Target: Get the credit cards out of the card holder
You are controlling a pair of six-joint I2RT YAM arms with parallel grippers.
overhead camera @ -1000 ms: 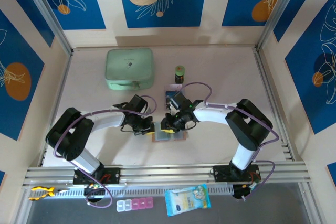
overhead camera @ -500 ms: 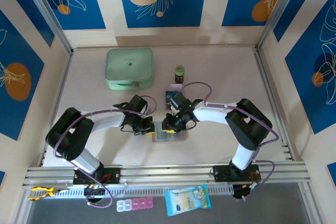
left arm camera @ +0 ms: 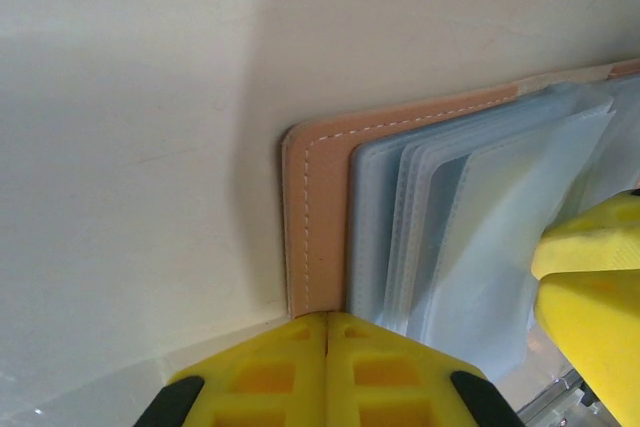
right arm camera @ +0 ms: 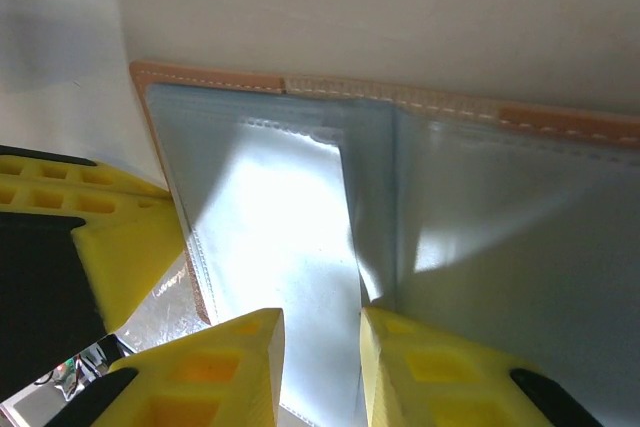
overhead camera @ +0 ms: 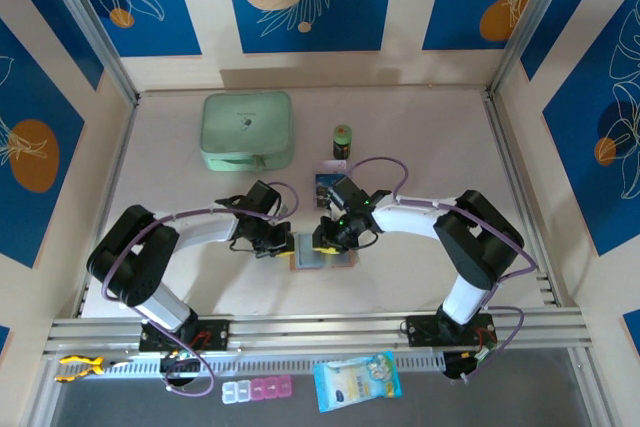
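The card holder [overhead camera: 322, 256] lies open on the table, salmon-pink rim [left arm camera: 318, 197] around grey-clear pockets [right arm camera: 290, 217]. My left gripper [left arm camera: 327, 319] is shut, its tips pressed down on the holder's left edge [overhead camera: 290, 244]. My right gripper [right arm camera: 320, 342] stands over the pockets with a narrow gap between its fingers; a clear sleeve lies under that gap and a sleeve fold touches the right-hand finger. It sits over the holder's middle. One dark blue credit card [overhead camera: 327, 185] lies on the table behind the right gripper. I cannot make out any card inside the sleeves.
A mint-green zip case [overhead camera: 247, 131] and a small green bottle [overhead camera: 342, 140] stand at the back. Below the front rail lie a pill organiser [overhead camera: 258, 389], a blue packet [overhead camera: 357, 379] and a yellow tool [overhead camera: 80, 365]. Wall rails run along both sides.
The right arm's forearm has shifted slightly to the right. Both grippers stay at the card holder.
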